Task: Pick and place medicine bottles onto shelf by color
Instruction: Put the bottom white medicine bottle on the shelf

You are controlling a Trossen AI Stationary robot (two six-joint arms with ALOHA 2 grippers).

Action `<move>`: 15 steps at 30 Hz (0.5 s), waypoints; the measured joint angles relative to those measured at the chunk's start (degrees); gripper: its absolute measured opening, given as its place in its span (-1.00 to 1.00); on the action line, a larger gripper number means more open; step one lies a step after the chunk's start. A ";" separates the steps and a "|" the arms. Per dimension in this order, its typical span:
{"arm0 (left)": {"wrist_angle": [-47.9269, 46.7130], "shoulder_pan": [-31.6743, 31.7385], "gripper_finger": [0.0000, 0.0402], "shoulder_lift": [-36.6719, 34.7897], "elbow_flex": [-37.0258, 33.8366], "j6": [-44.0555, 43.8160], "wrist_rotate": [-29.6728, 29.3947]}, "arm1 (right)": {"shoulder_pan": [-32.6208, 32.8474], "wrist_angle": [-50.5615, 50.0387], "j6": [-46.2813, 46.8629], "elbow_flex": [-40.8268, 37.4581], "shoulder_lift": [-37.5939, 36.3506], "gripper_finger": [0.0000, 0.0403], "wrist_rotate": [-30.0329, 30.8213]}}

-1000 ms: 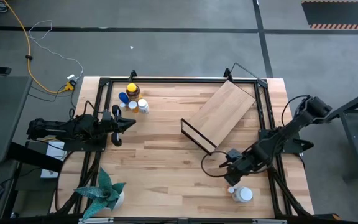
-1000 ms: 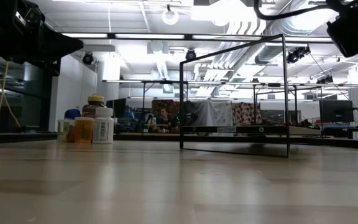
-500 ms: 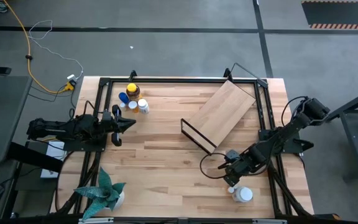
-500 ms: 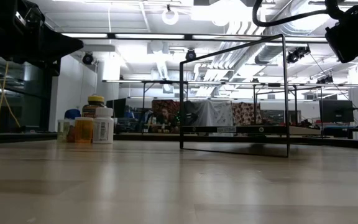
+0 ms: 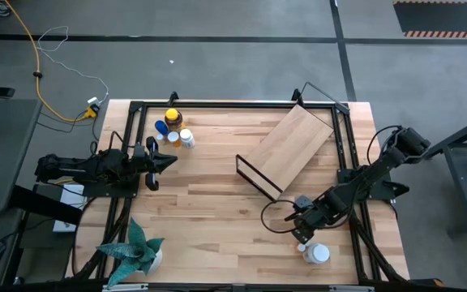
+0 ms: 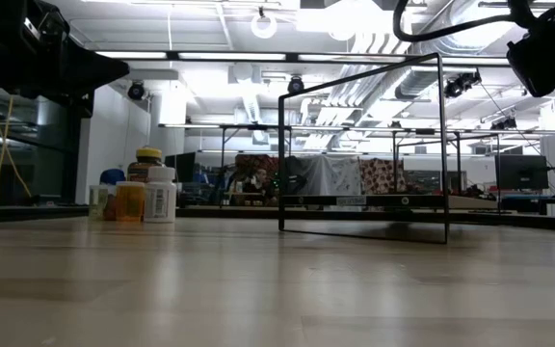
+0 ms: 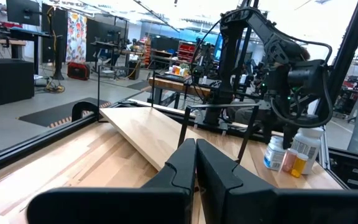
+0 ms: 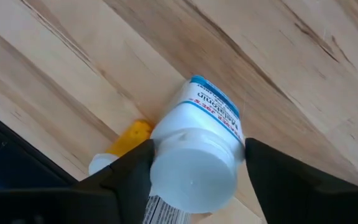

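Observation:
My right gripper (image 5: 302, 233) is open near the table's near right corner. Its fingers (image 8: 129, 171) stand on either side of the white cap of an upright white medicine bottle (image 8: 194, 155), also seen from above (image 5: 316, 254). A small orange bottle (image 8: 128, 139) and another labelled bottle (image 8: 163, 210) stand beside it. More bottles (image 5: 174, 130), among them an amber one with a yellow cap (image 5: 173, 118) and a blue one (image 5: 161, 127), stand at the far left. The shelf (image 5: 290, 146) lies slantwise at the far right. My left gripper (image 5: 169, 161) waits shut at the left. My right gripper comes at the white bottle from above, pointing down, with a finger close on each side of the cap (image 8: 191, 177). I cannot tell whether the fingers touch it. The bottle stands upright on the table.
A potted green plant (image 5: 140, 247) stands at the near left corner. The shelf's thin black wire frame (image 6: 364, 145) rises above the board. A black rail frame (image 5: 217, 105) runs along the table's edges. Bare tabletop (image 5: 209, 211) lies between the arms.
My right gripper has gone a little down, closer over the white bottle. The bottles and the shelf have stayed in place.

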 joint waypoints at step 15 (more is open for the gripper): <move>0.00 0.01 -0.98 -0.02 -0.01 -0.01 0.01 | -1.42 0.01 -6.35 0.06 -0.07 -0.14 -2.73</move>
